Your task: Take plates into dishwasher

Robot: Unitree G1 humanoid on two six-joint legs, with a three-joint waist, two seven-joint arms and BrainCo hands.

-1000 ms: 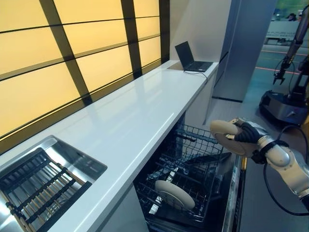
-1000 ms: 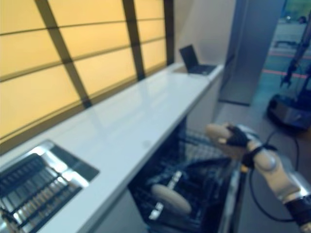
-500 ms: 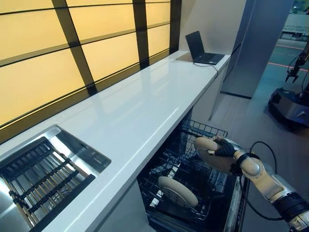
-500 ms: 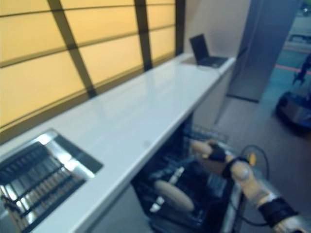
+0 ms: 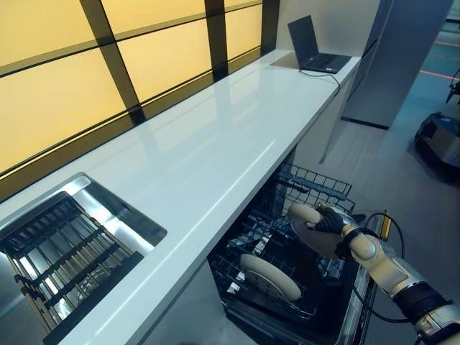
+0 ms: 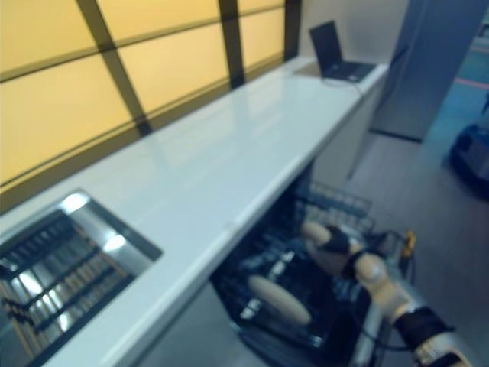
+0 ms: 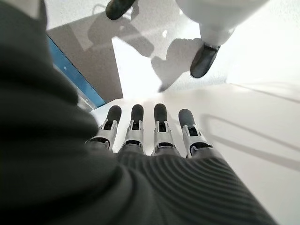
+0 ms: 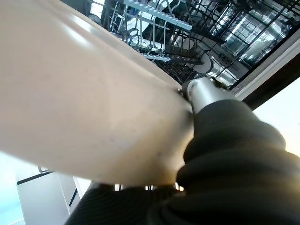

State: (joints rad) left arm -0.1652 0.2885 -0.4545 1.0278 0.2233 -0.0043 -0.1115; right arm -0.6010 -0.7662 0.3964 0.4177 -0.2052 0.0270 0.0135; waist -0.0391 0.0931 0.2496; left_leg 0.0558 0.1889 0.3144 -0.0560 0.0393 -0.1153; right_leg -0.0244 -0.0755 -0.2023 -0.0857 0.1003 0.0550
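My right hand is shut on a beige plate, held on edge low over the open dishwasher's wire rack. In the right wrist view the plate fills most of the picture, with the rack's tines past it. A second beige plate stands tilted in the front part of the rack. My left hand shows only in its own wrist view, its fingers straight and holding nothing, over a pale floor.
A long white counter runs above the dishwasher. A steel sink with a dark slatted rack sits at its near left. A laptop lies at the counter's far end. A dark machine stands on the floor at the right.
My right hand has lowered the plate from beside the counter down over the dishwasher rack. The camera has tipped downward, so the whole scene has shifted.
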